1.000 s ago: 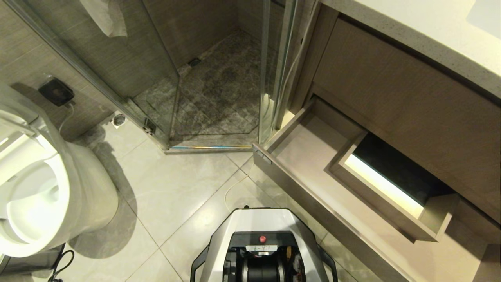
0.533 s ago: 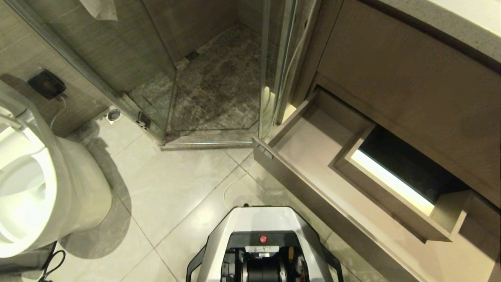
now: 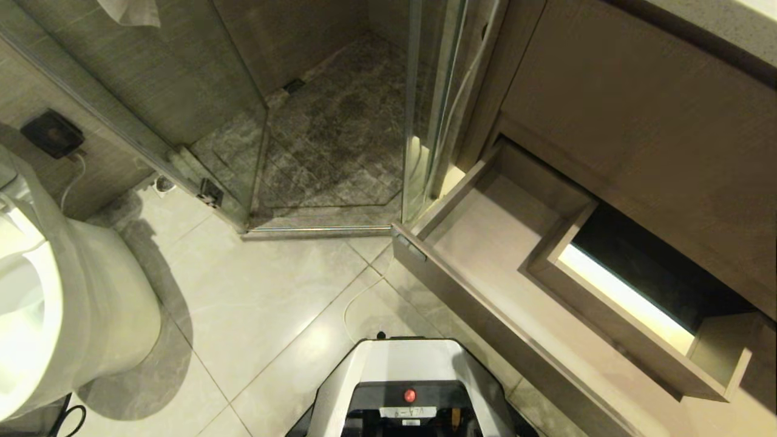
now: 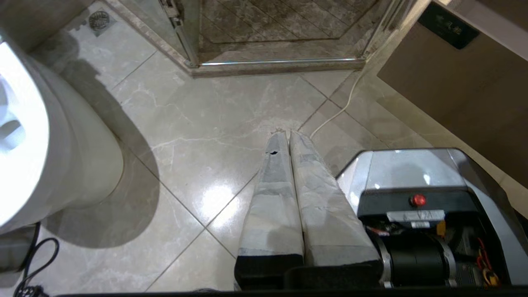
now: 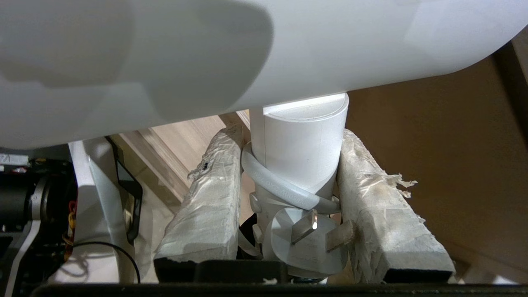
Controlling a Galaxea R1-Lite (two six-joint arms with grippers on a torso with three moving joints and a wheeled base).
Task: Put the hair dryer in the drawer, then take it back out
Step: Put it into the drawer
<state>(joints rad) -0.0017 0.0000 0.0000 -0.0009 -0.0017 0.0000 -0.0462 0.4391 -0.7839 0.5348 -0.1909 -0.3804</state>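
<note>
Gripping dryer (image 5: 173, 62) by its handle, right hand (image 5: 288, 206) clenched; smooth plastic, prob light but slippery. Left hand (image 4: 284, 136) closed, empty. Drawer (image 3: 485, 243) open.

A white toilet (image 3: 54, 315) stands beside the glass shower enclosure (image 3: 340, 121) on pale floor tiles (image 3: 273, 303).

Pale glossy tile floor (image 3: 267, 303). Toilet (image 3: 67, 303) at 9 o'clock, robot base (image 3: 407, 376) at 6, thin white cable (image 3: 358, 297) across tiles near centre, shower threshold (image 3: 322, 229) at 12.
</note>
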